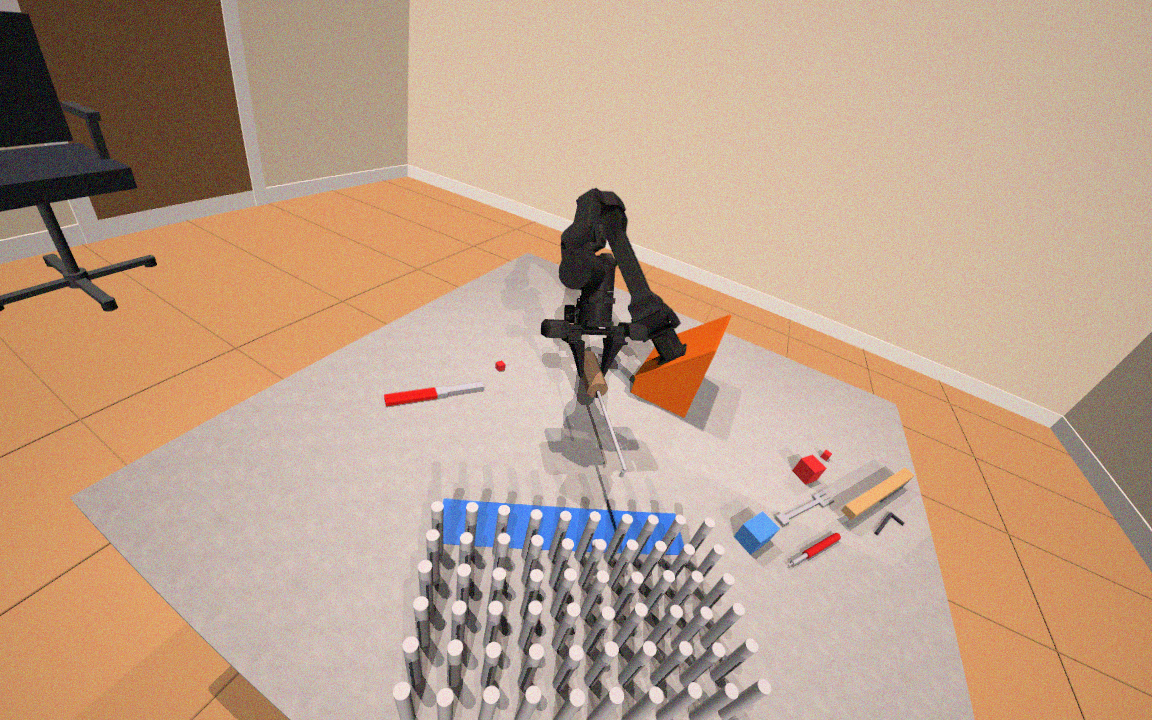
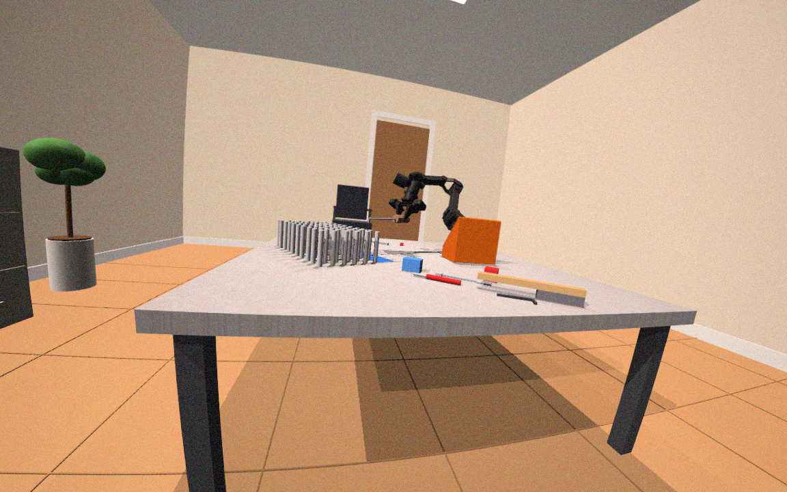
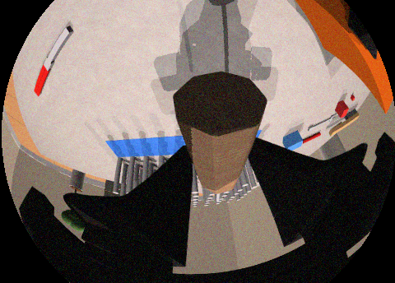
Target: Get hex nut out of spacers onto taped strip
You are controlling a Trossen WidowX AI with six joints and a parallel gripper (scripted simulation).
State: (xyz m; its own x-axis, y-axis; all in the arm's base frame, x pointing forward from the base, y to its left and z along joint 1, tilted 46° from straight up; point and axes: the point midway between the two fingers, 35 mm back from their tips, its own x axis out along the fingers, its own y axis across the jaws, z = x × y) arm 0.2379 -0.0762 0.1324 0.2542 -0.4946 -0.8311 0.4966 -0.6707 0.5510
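Observation:
My gripper point(image 1: 593, 368) point(image 2: 403, 215) point(image 3: 218, 146) is shut on the wooden handle of a thin metal tool. The tool is in the air, with its shaft point(image 1: 609, 429) point(image 2: 381, 218) pointing toward the spacers, nearly level in the exterior view, at about the height of their tops. In the wrist view the handle point(image 3: 220, 104) hides the shaft. The metal spacers point(image 1: 498, 573) point(image 2: 301, 241) point(image 3: 132, 172) stand upright in rows. The blue taped strip point(image 1: 519, 519) point(image 2: 382, 258) point(image 3: 170, 141) lies along their arm-side edge. I cannot make out the hex nut in any view.
An orange wedge block point(image 1: 683, 385) point(image 2: 473, 240) point(image 3: 346, 57) stands close beside the arm. A red-handled tool point(image 1: 410, 396) point(image 3: 42, 79) lies on the other side. A blue cube point(image 1: 756, 531) point(image 2: 411, 264) point(image 3: 292, 140), red screwdriver point(image 1: 817, 548), wrench point(image 1: 802, 508) and hex key point(image 1: 890, 521) lie beside the field.

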